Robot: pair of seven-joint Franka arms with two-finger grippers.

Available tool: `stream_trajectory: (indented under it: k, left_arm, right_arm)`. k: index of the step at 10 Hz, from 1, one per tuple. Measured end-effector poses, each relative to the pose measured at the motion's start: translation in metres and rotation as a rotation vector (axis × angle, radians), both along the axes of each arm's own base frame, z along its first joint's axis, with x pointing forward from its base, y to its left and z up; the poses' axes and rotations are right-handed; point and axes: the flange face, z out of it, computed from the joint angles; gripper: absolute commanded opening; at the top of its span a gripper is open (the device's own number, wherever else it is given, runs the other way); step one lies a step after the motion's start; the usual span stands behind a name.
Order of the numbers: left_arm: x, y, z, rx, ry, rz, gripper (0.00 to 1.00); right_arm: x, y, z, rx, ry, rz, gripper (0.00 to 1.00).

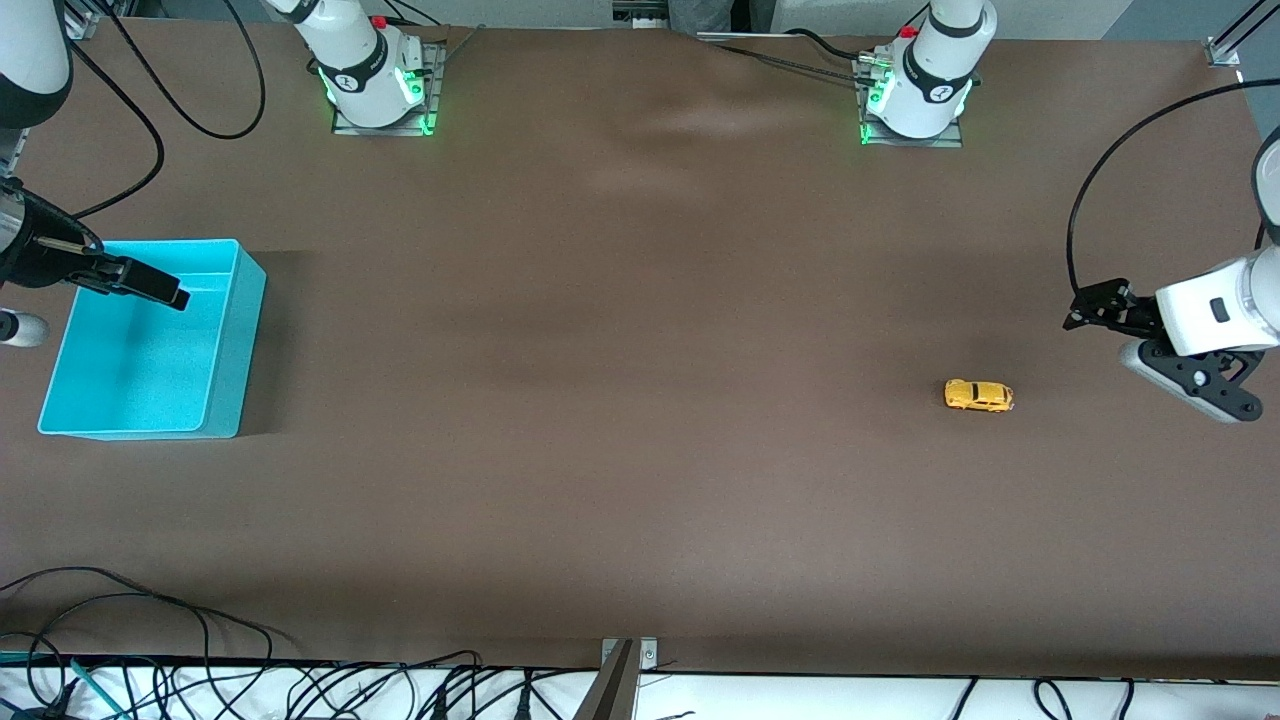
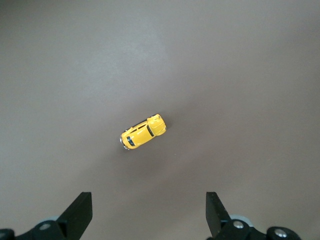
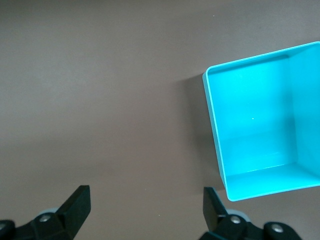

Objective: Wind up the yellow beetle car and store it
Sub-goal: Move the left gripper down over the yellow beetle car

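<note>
The yellow beetle car (image 1: 978,396) stands on its wheels on the brown table, toward the left arm's end. It also shows in the left wrist view (image 2: 143,132), apart from the fingers. My left gripper (image 1: 1085,310) hovers above the table beside the car, open and empty (image 2: 149,215). The turquoise bin (image 1: 225,340) stands empty at the right arm's end. My right gripper (image 1: 165,292) hangs above the table beside the bin, on the side toward the table's middle, open and empty (image 3: 148,212). The bin (image 3: 215,125) shows in the right wrist view.
The two arm bases (image 1: 375,75) (image 1: 925,85) stand at the table's edge farthest from the front camera. Loose black cables (image 1: 120,600) lie along the edge nearest the front camera. A cable (image 1: 1090,180) loops above the table by the left arm.
</note>
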Motion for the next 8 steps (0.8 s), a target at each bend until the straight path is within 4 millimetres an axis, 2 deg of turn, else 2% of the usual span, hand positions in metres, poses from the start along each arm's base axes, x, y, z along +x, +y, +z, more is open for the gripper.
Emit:
stream_trajectory:
  k: [3, 8]
  left_arm:
    - [-0.004, 0.003, -0.077, -0.038, -0.063, -0.313, 1.0]
    - [-0.023, -0.003, -0.154, -0.031, -0.097, -0.644, 1.0]
  right_arm:
    - [0.0, 0.0, 0.0, 0.0, 0.001, 0.0, 1.0]
    - [0.0, 0.0, -0.001, 0.0, 0.002, 0.0, 1.0]
